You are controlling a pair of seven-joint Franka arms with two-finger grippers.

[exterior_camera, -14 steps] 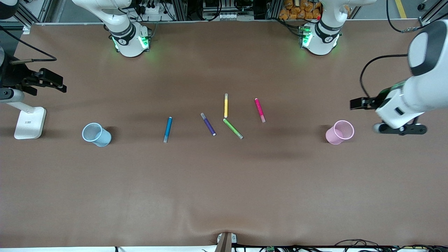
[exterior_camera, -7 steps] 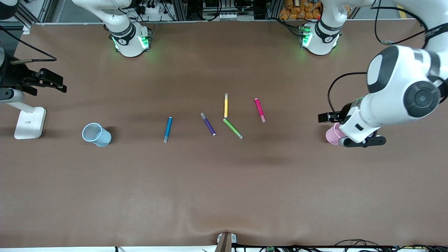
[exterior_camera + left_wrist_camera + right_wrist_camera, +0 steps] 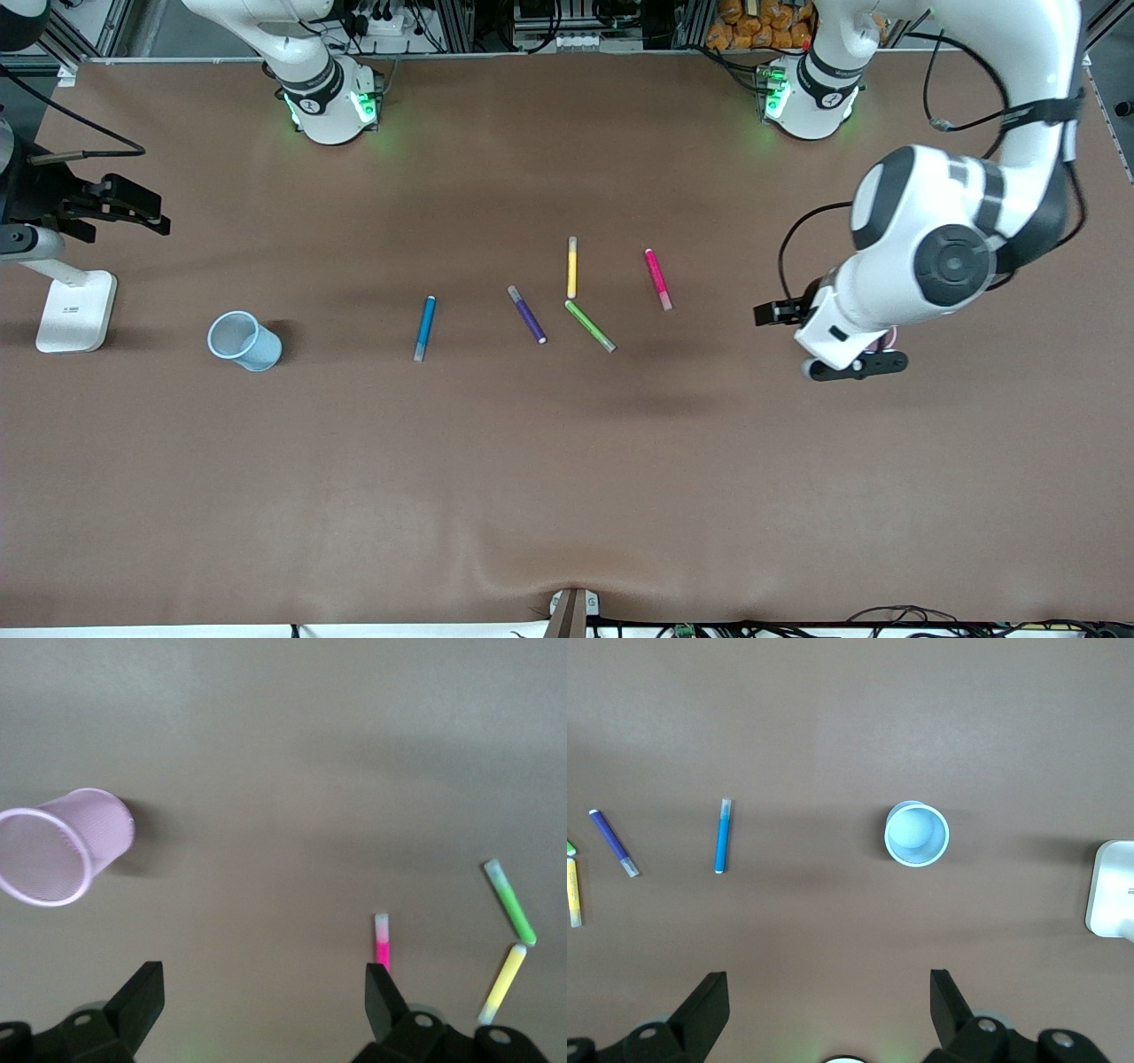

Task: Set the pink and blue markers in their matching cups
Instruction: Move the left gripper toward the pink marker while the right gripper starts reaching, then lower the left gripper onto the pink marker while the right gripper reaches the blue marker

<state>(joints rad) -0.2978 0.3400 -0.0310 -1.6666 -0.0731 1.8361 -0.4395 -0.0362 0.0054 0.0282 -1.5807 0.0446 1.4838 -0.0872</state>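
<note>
Left gripper (image 3: 846, 354): jaws spread, empty, to one side of the pink cup (image 3: 60, 846); you should clear it if you descend straight here
Blue marker (image 3: 425, 327): flat, blue cup (image 3: 243, 340) stands well apart toward the right arm's end
Pink marker (image 3: 657, 278): yellow pen (image 3: 572, 267) and green pen (image 3: 590, 325) near; misgrab possible
Right gripper (image 3: 828, 1010): waiting, jaws spread, empty

The brown table (image 3: 567, 461) carries five pens (image 3: 529, 314) and two cups (image 3: 244, 340).

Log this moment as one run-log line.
left hand: open, above table near pink cup | right hand: open, waiting at table's end | pink marker, blue marker: lying on table | blue cup: empty
</note>
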